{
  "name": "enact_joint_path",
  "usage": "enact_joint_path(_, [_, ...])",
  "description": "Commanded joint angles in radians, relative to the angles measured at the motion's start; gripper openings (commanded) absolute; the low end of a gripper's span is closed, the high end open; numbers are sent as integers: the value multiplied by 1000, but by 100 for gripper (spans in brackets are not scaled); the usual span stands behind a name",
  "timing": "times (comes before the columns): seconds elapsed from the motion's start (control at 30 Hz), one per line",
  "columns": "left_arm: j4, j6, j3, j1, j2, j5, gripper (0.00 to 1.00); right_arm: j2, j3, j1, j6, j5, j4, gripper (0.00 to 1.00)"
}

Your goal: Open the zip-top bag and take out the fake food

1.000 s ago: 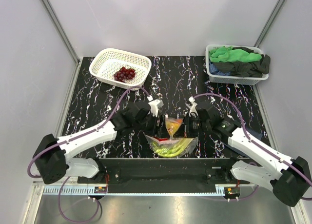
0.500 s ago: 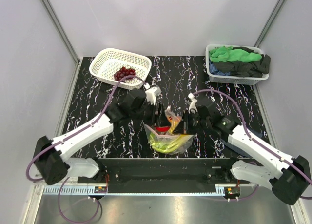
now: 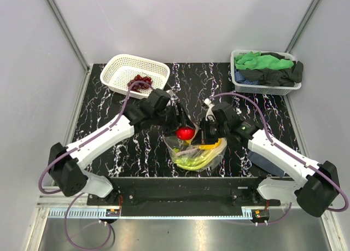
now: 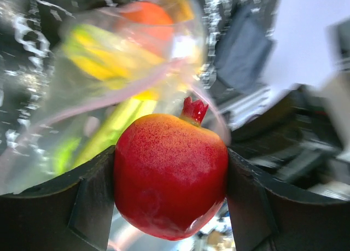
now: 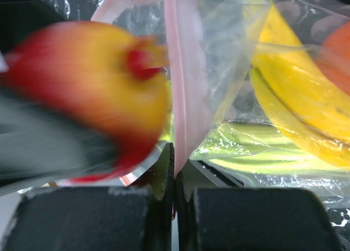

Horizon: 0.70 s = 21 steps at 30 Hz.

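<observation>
Left hand [image 4: 170,218] is spread wide around a red round fruit [image 4: 164,163] with a small crown, a finger pressed to each side, holding it just over the mouth of the zip-top bag [image 3: 196,153]. Right hand [image 5: 174,192] is closed tight on the bag's pink zip strip [image 5: 178,81], pinching one lip so the mouth gapes

The bag lies near the front edge of the bench [image 3: 109,114], between the two arms. By my reading the opening is done and the emptying is partly done: purple grapes [image 3: 141,81] lie in the white basket [image 3: 117,62] at the far left, and the red fruit looks clear of the bag. A yellow banana [image 5: 295,87], an orange piece [image 4: 145,16] and pale-green stalks [image 5: 257,147] are inside the plastic and left to take out

The bench top is black with white veining. At its far right corner a second basket [image 3: 266,88] holds green and dark cloths [image 3: 268,62]. Plain pale walls close in the back and sides
</observation>
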Motion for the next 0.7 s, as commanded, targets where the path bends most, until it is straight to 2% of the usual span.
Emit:
enact_joint_path(0.0, [16,-40,49,16,-91,92,0,-31,-33,5,-25,52,24,0])
enact_joint_path(0.13, [15,64,-17,29,-166,138,0,-39,-56,5,-18,75,26,0])
enact_joint_path(0.23, [83,124,-65,60,-228,180,0,-43,-65,3,-16,75,26,0])
enact_joint_path(0.33, [104,160,-65,127,-243,138,0,-62,-70,3,-16,68,23,0])
enact_joint_path(0.5, [183,218,-25,284,-118,10,0,-86,-54,5,-28,35,-11,0])
enact_joint_path(0.63, [182,265,77,425,68,-76,0,-88,-13,3,-71,32,-75,0])
enact_joint_path(0.67, [171,272,144,448,106,-102,0,-88,5,5,-99,41,-98,0])
